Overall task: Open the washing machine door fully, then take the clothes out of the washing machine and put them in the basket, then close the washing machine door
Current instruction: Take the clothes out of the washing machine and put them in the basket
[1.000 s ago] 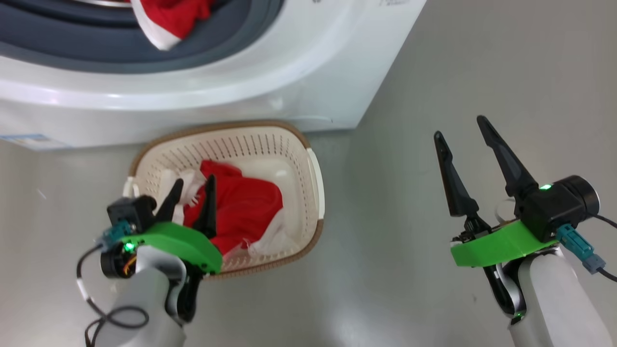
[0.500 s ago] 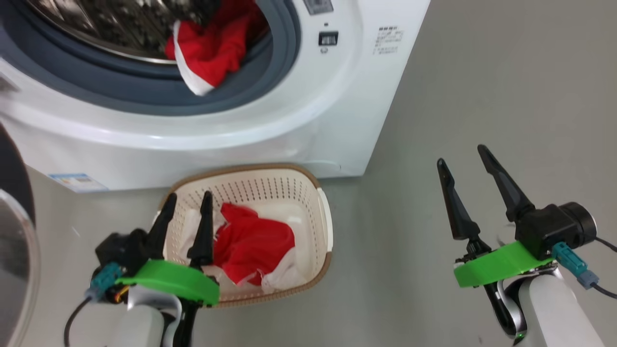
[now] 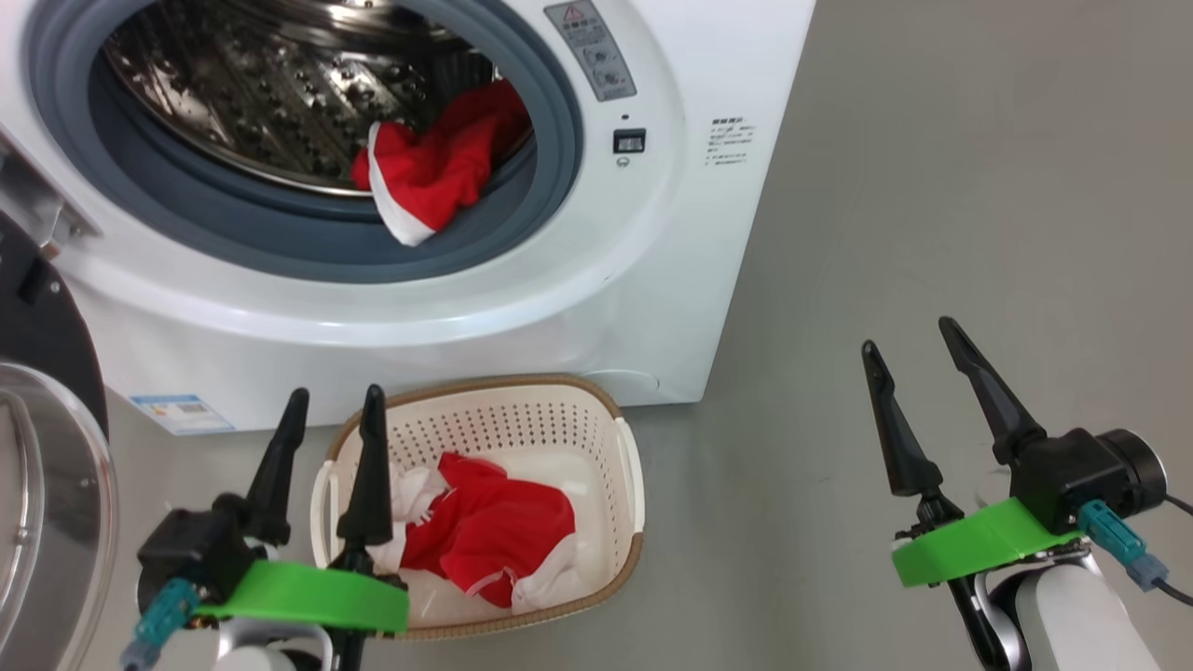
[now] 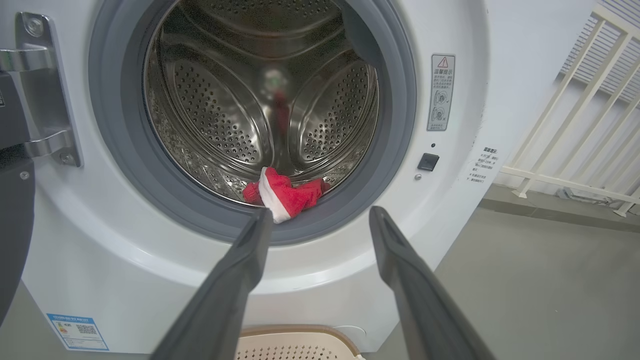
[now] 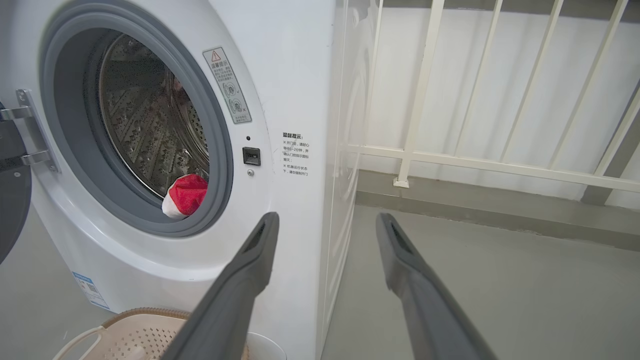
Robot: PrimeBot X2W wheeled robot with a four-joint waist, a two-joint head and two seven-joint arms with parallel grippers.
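Door (image 3: 42, 485) stands open at 9 o'clock of the washing machine (image 3: 596, 308). One red garment (image 3: 438, 168) hangs over the gasket (image 3: 280, 247) at 5 o'clock of the drum (image 3: 261, 93). A second red garment (image 3: 503, 531) lies in the basket (image 3: 522, 384), on the floor (image 3: 932, 186) at the machine's 6 o'clock. Left hand (image 3: 335, 394) hovers near the basket's 9 o'clock rim, spread apart, empty. Right hand (image 3: 909, 335) hovers at the basket's 3 o'clock, well apart from it, spread apart, empty.

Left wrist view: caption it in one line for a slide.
Open left gripper faces the washing machine, where one red garment lies at the front of the drum, above the basket.
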